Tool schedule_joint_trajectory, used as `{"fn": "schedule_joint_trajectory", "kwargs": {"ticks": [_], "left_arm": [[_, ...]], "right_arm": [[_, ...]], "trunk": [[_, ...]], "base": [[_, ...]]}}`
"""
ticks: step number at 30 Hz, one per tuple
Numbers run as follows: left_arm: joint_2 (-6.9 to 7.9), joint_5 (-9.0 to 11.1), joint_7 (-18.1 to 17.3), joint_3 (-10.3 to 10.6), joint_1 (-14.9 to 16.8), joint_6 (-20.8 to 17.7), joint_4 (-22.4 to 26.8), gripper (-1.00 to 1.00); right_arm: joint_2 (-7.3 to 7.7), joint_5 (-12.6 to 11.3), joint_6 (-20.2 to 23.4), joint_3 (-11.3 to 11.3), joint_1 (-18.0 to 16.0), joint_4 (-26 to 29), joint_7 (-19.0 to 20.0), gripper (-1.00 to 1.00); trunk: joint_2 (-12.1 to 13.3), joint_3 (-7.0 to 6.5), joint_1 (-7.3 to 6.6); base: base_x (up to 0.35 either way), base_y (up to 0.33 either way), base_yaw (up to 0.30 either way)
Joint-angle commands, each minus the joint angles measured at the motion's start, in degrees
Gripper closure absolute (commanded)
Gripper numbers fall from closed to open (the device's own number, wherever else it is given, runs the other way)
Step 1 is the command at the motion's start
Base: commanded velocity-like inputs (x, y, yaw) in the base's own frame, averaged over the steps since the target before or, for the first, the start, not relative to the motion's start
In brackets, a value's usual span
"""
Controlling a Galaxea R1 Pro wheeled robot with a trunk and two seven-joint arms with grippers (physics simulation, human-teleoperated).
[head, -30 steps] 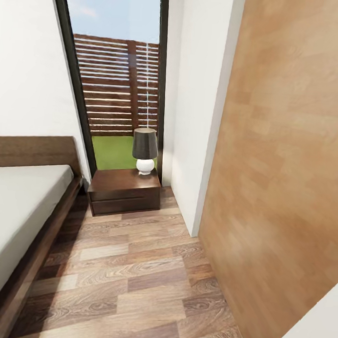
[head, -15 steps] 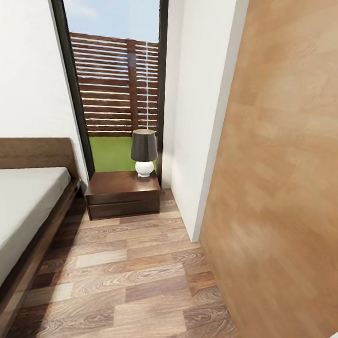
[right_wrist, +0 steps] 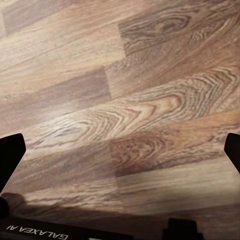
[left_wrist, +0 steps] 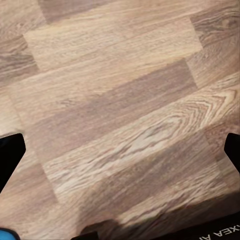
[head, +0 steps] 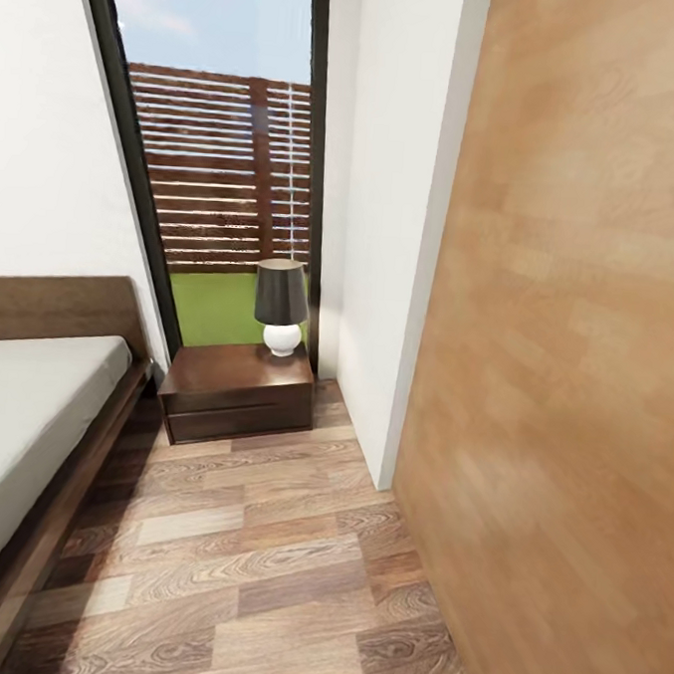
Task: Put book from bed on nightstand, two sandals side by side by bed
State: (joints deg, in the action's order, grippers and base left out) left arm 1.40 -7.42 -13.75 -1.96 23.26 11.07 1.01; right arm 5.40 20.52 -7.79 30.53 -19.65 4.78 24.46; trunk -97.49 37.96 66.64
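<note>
Where the wood-plank floor (head: 263, 572) runs toward the tall black-framed window (head: 214, 150), the nightstand (head: 236, 391) stands against the far wall, in the gap between the bed (head: 32, 428) and a white wall corner (head: 380, 280). It is a small boxy cabinet of dark reddish-brown wood with a glossy flat top and a drawer line across its front. On the top's back right corner sits a lamp (head: 282, 306) with a dark shade and a round white base. The bed lies along the left, with a smooth pale grey-white mattress, a dark brown frame and a flat headboard (head: 59, 308) against the white wall. Through the window show green grass and a slatted fence. A light wood panel (head: 576, 342) takes up the right side.

In the left wrist view, the left gripper (left_wrist: 120, 155) hangs over the floor planks with its jaws spread wide and nothing between them; a small bright blue patch (left_wrist: 6, 235) sits at the picture's corner, too little of it visible to identify. In the right wrist view, the right gripper (right_wrist: 120, 155) is likewise spread wide and holding nothing above the planks.
</note>
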Motion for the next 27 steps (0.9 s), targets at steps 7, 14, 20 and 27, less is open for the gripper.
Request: {"fn": "schedule_joint_trajectory", "kwargs": {"ticks": [7,14,20,27], "left_arm": [[0.01,-0.6,-0.1,-0.2,0.0,0.3,0.0,-1.0],[0.01,-0.6,-0.1,-0.2,0.0,0.3,0.0,-1.0],[0.01,-0.6,-0.1,-0.2,0.0,0.3,0.0,-1.0],[0.01,-0.6,-0.1,-0.2,0.0,0.3,0.0,-1.0]], "right_arm": [[-0.03,0.6,-0.2,0.5,0.0,0.0,0.2,-1.0],[-0.04,0.6,-0.2,0.5,0.0,0.0,0.2,-1.0],[-0.04,0.6,-0.2,0.5,0.0,0.0,0.2,-1.0],[-0.04,0.6,-0.2,0.5,0.0,0.0,0.2,-1.0]], "trunk": [[0.0,0.05,0.0],[0.0,0.05,0.0],[0.0,0.05,0.0],[0.0,0.05,0.0]], "base": [[0.021,0.003,0.0],[0.123,0.091,0.0],[0.024,0.018,0.0],[0.003,0.002,0.004]]}}
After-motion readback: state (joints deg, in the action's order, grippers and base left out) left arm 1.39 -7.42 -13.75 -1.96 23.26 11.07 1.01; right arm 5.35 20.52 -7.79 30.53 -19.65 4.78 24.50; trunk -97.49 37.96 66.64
